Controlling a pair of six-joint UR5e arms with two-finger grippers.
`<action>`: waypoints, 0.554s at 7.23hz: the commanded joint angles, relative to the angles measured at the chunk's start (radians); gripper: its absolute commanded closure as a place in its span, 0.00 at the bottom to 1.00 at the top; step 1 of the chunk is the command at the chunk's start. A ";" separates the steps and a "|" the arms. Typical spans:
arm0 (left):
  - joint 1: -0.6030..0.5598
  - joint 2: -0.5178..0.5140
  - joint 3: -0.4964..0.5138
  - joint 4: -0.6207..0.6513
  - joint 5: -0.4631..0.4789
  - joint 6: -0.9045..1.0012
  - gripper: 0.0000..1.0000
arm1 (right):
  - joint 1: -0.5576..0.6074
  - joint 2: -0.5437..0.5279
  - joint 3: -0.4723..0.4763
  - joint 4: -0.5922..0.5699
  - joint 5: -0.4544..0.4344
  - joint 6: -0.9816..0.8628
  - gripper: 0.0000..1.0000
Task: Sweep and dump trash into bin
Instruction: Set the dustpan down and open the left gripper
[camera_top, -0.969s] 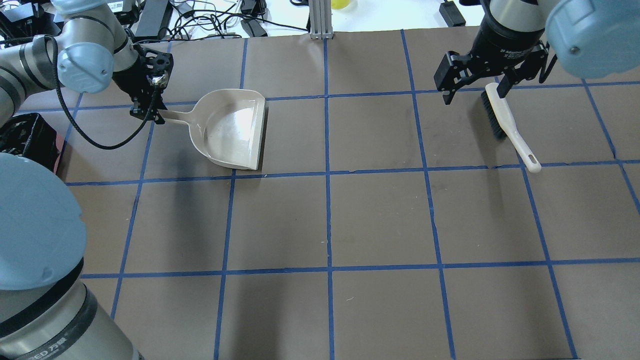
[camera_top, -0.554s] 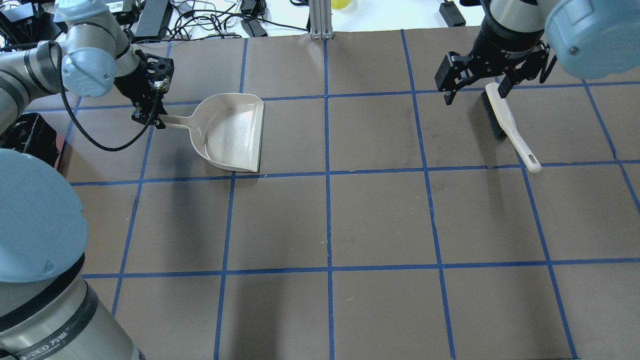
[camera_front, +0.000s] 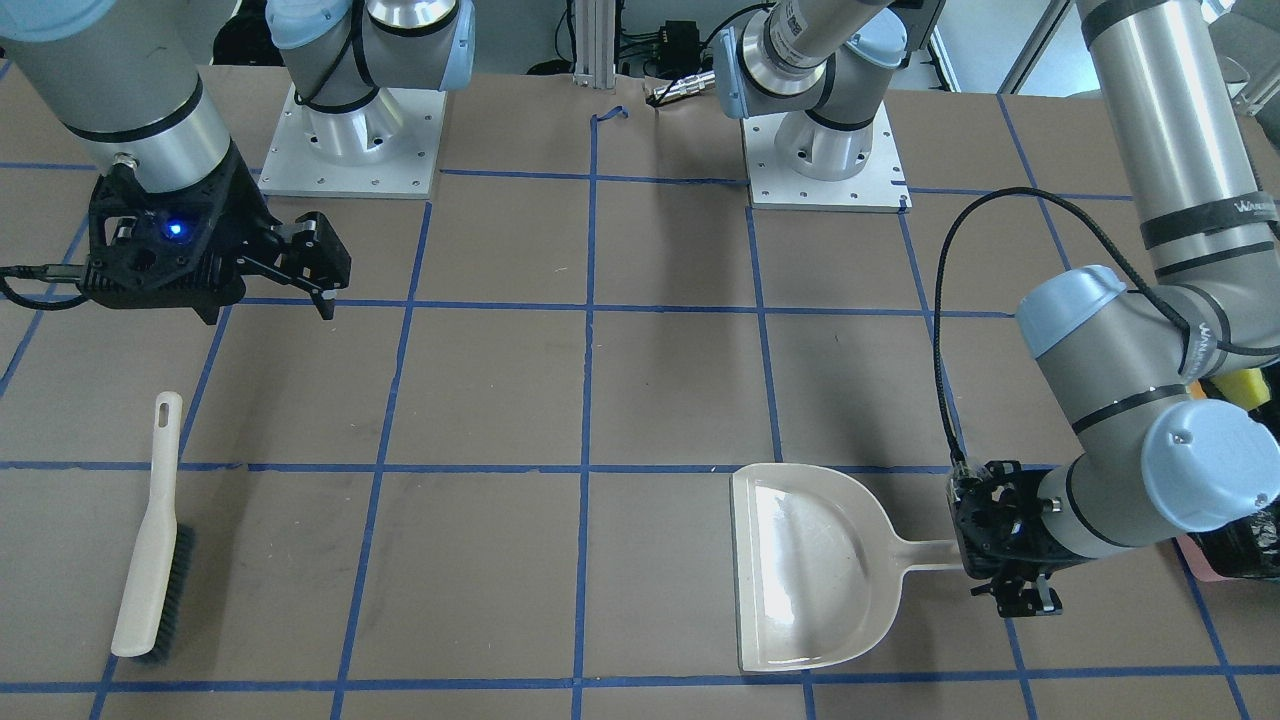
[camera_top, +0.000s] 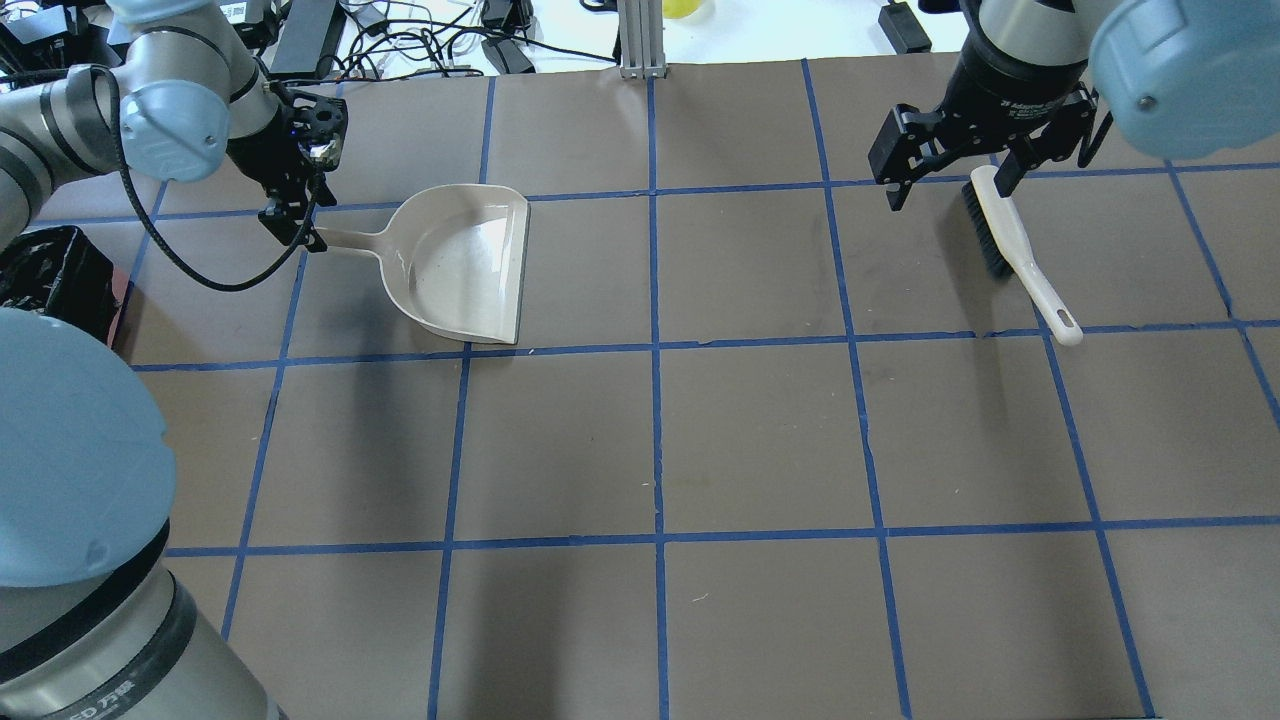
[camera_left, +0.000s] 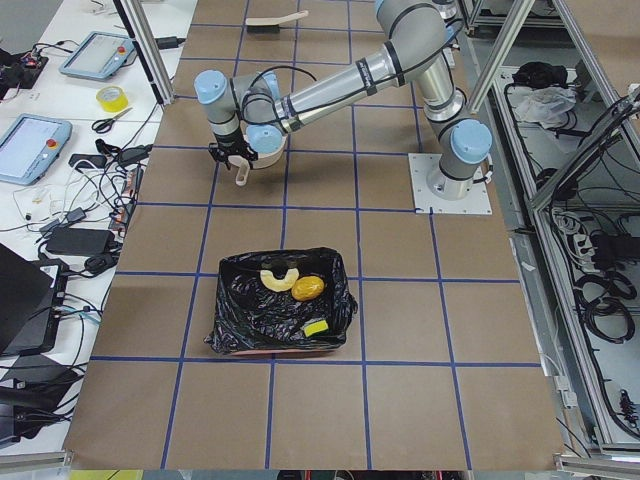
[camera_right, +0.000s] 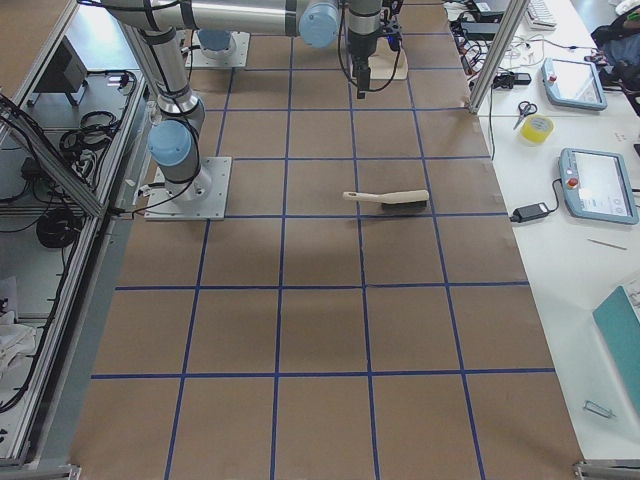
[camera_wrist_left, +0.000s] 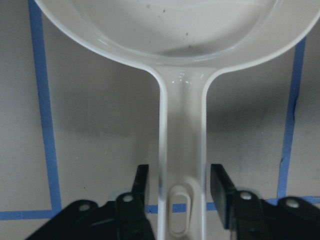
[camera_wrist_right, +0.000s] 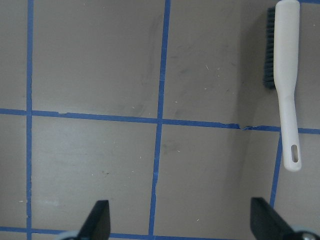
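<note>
The trash lies in the bin (camera_left: 280, 315), a pink box with a black bag: a cream rind wedge (camera_left: 280, 278), a golden-brown lump (camera_left: 308, 288) and a yellow-green piece (camera_left: 316, 327). The bin's edge shows at the left of the overhead view (camera_top: 50, 275). The beige dustpan (camera_top: 465, 260) lies empty on the table. My left gripper (camera_wrist_left: 180, 172) is open, its jaws on either side of the pan's handle (camera_wrist_left: 182, 140) with small gaps; it also shows in the overhead view (camera_top: 292, 228). My right gripper (camera_top: 945, 185) is open and empty, above the table beside the brush (camera_top: 1015, 250).
The brush (camera_front: 150, 540) lies flat at the far right, handle pointing toward the robot. The brown table has blue tape grid lines. Cables and tablets lie beyond the far edge. The arm bases (camera_front: 350, 140) stand at the near edge.
My left wrist shifted slightly at the dustpan's handle, and the pan rocked a little and settled in about the same place. The right arm and the brush have not moved.
</note>
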 joint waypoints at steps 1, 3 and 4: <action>-0.005 0.085 0.085 -0.184 -0.063 -0.060 0.00 | 0.000 0.000 0.000 -0.002 0.001 0.000 0.00; -0.005 0.194 0.176 -0.402 -0.087 -0.227 0.00 | 0.000 0.000 0.000 -0.002 0.001 0.000 0.00; -0.005 0.245 0.173 -0.435 -0.079 -0.264 0.00 | 0.000 0.000 0.000 -0.002 0.002 0.000 0.00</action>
